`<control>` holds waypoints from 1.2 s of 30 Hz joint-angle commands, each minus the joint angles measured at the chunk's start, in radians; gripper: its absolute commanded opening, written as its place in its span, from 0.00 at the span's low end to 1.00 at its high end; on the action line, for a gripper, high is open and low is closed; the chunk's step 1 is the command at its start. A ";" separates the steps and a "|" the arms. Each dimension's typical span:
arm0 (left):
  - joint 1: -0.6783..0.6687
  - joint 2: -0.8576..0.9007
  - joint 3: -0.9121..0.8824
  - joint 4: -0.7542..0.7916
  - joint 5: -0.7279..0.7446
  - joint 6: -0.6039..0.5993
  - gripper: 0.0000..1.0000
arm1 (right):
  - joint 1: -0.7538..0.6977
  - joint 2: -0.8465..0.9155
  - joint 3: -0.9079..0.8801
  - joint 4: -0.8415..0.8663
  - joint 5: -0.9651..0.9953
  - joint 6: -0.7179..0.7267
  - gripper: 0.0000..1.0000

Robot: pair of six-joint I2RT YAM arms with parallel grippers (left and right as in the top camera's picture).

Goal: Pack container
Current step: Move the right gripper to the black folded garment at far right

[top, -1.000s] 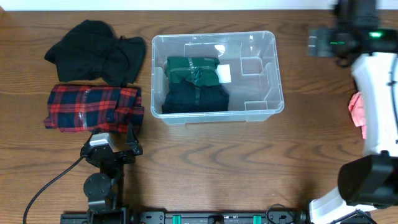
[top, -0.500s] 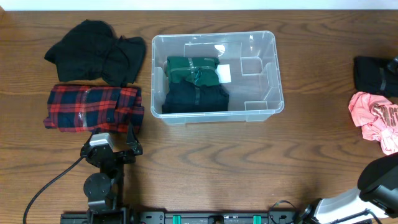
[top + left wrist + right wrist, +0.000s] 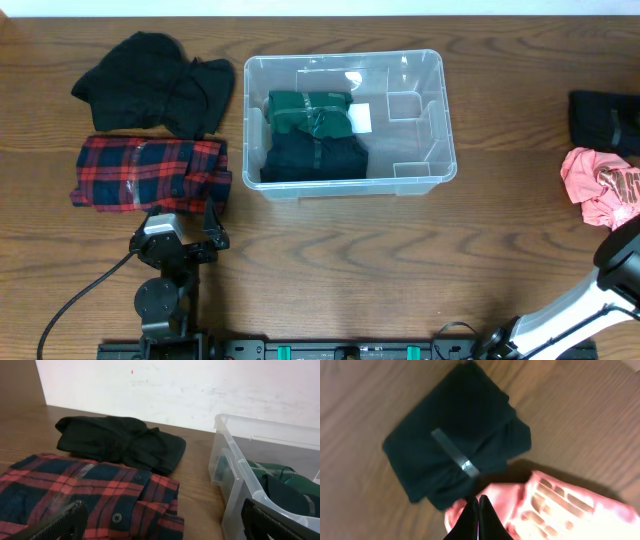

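Note:
The clear container (image 3: pixel 432 168) stands mid-table, holding a folded green garment (image 3: pixel 310 108) and a dark navy one (image 3: pixel 312 156) in its left half. My left gripper (image 3: pixel 182 226) rests open near the front edge, just below a red plaid shirt (image 3: pixel 150 172). In the left wrist view the left gripper (image 3: pixel 165 521) has its fingers spread wide over the plaid shirt (image 3: pixel 100 495), with the container (image 3: pixel 240 480) to the right. In the right wrist view the right gripper (image 3: pixel 478 499) is shut with nothing between its fingers, above a pink garment (image 3: pixel 555 510) and a black folded garment (image 3: pixel 455 440).
A crumpled black garment (image 3: pixel 155 90) lies at the back left. At the far right lie the black folded garment (image 3: pixel 603 120) and the pink garment (image 3: pixel 600 187). Part of the right arm (image 3: pixel 622 262) shows at the lower right corner.
The right arm swung right and its gripper went lower, out past the overhead view's right edge, uncovering the black and pink garments. Its gripper closed. The left arm stayed still.

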 commanded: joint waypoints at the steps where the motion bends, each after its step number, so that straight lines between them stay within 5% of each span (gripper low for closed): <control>1: 0.005 -0.005 -0.017 -0.035 -0.009 0.006 0.98 | 0.003 0.037 0.003 0.025 -0.012 0.095 0.01; 36: 0.005 -0.005 -0.017 -0.035 -0.009 0.006 0.98 | 0.135 0.221 0.003 0.332 0.168 0.087 0.01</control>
